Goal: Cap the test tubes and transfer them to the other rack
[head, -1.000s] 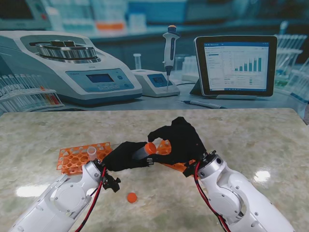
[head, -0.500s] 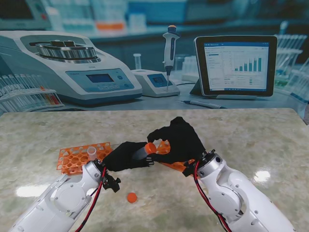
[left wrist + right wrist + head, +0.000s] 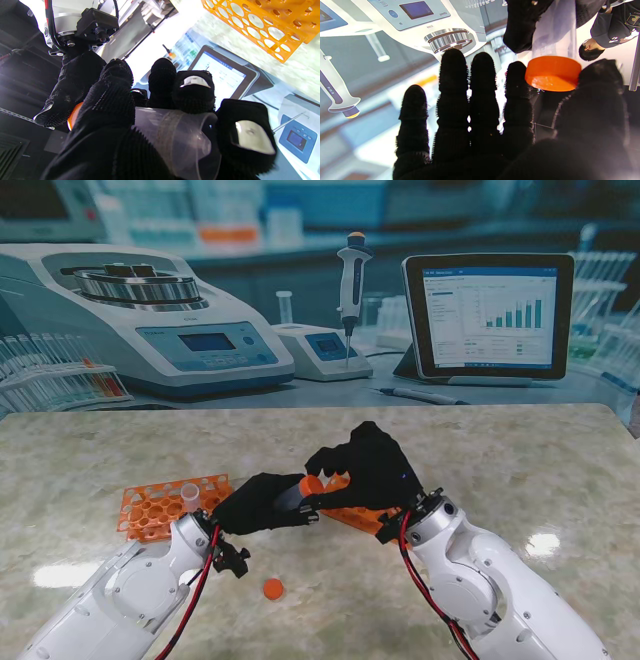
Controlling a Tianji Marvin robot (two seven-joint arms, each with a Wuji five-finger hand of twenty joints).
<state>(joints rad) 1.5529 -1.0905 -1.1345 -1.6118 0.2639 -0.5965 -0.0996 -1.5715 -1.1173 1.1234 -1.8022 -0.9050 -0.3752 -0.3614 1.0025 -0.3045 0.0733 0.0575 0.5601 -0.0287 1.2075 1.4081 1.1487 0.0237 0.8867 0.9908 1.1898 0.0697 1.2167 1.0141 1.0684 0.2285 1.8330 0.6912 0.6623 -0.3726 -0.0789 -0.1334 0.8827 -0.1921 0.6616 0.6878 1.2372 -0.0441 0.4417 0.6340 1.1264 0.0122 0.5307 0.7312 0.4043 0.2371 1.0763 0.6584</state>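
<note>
The left hand (image 3: 262,502) grips a clear tube (image 3: 293,495) above the table as the right hand (image 3: 368,470) pinches an orange cap (image 3: 312,484) on its mouth between thumb and forefinger, other fingers spread. A skewed cap could jam or pop off. A spare cap (image 3: 272,588) lies nearer to me; orange racks (image 3: 150,508) flank the hands, one holding another tube (image 3: 190,497).

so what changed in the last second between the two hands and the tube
Very little. The right hand has closed slightly, with its thumb and forefinger on the orange cap at the mouth of the test tube. The left hand still holds the tube in the same spot. The spare cap and the left rack with its one tube have not moved.
</note>
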